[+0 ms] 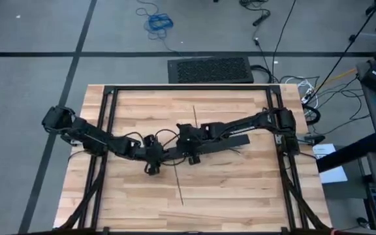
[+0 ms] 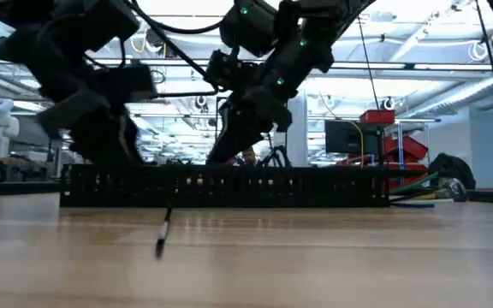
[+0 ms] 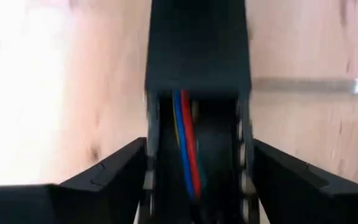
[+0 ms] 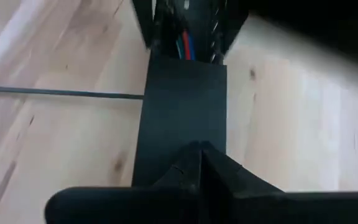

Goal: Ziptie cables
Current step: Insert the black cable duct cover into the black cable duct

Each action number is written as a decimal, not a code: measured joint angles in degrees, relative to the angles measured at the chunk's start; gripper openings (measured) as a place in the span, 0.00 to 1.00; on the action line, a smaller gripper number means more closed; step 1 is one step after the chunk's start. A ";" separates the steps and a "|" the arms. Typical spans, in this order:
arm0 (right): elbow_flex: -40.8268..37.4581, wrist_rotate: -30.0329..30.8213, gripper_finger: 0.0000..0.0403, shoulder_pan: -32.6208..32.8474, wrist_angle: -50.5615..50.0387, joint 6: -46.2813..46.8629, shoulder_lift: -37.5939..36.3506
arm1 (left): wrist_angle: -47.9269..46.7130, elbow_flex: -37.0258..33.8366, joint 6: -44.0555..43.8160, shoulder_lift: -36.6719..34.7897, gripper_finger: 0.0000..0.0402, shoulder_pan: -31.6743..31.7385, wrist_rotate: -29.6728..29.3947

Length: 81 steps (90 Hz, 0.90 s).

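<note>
A long black slotted bar point(image 1: 230, 142) lies across the table's middle, and a solid cover point(image 4: 182, 112) closes part of its top. The cables point(image 3: 186, 149), blue, red and yellow wires, run inside its open channel. Their ends point(image 2: 418, 184) stick out of the bar's right end. A thin black zip tie point(image 1: 183, 189) lies flat on the wood and passes under the bar. My left gripper point(image 1: 152, 166) is at the bar's left end, its fingers on either side of the channel. My right gripper point(image 1: 189, 155) is shut over the cover, near the bar's middle. My left gripper pinches the bar's two side walls point(image 3: 149, 168) between its fingers near the left end. The fingers come from above at a slant and look along the bar. The bar lies flat on the table. My right gripper has its shut fingertips point(image 4: 191, 165) on the cover's top, coming from above. The fingers themselves hide the spot of contact.
Black frame rails point(image 1: 106, 130) run along the table's left, right and far sides. A black mat point(image 1: 211, 70) lies on the floor beyond the far edge. Bare wood point(image 1: 240, 196) stretches between the bar and the near edge.
</note>
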 joint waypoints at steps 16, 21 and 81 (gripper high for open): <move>-0.07 -0.01 0.00 0.02 0.78 -0.07 0.17 | 1.70 0.13 0.35 1.77 0.67 0.72 0.80; -0.07 0.00 0.00 0.02 0.77 -0.10 0.17 | 1.69 0.13 -0.01 2.52 0.67 0.72 1.04; 0.44 -5.68 0.00 0.33 15.32 1.64 5.73 | 6.04 0.31 -3.01 10.64 0.56 0.55 0.78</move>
